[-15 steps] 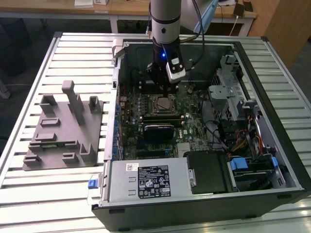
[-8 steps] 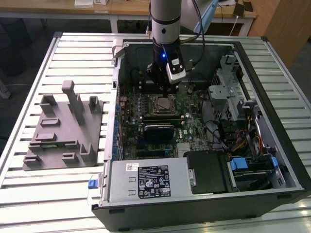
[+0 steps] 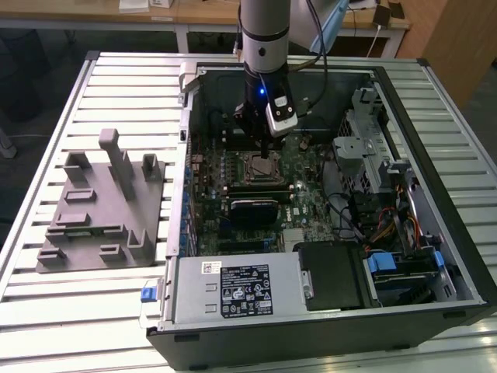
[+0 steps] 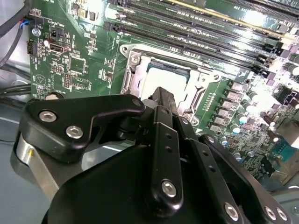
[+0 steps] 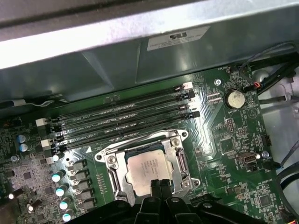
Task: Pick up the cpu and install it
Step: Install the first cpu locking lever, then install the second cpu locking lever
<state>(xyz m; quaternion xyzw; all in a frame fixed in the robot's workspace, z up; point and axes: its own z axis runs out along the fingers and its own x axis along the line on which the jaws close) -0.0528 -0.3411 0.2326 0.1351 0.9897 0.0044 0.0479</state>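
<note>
cpu [image 5: 145, 170] sits in the socket [image 5: 145, 164], tool [image 5: 159, 183] pinched closed, empty, right over it, so I'd keep it square.

My work surface is a table [image 3: 54, 303] of pale slatted metal rails. Two things lie directly on it. An open computer case [image 3: 326, 233], side panel off, covers most of the tabletop toward the exterior view's right and reaches from the far edge to the near edge. A grey fixture block [image 3: 101, 206] with upright posts lies flat just beside the case, toward the exterior view's left edge of the tabletop.
</note>
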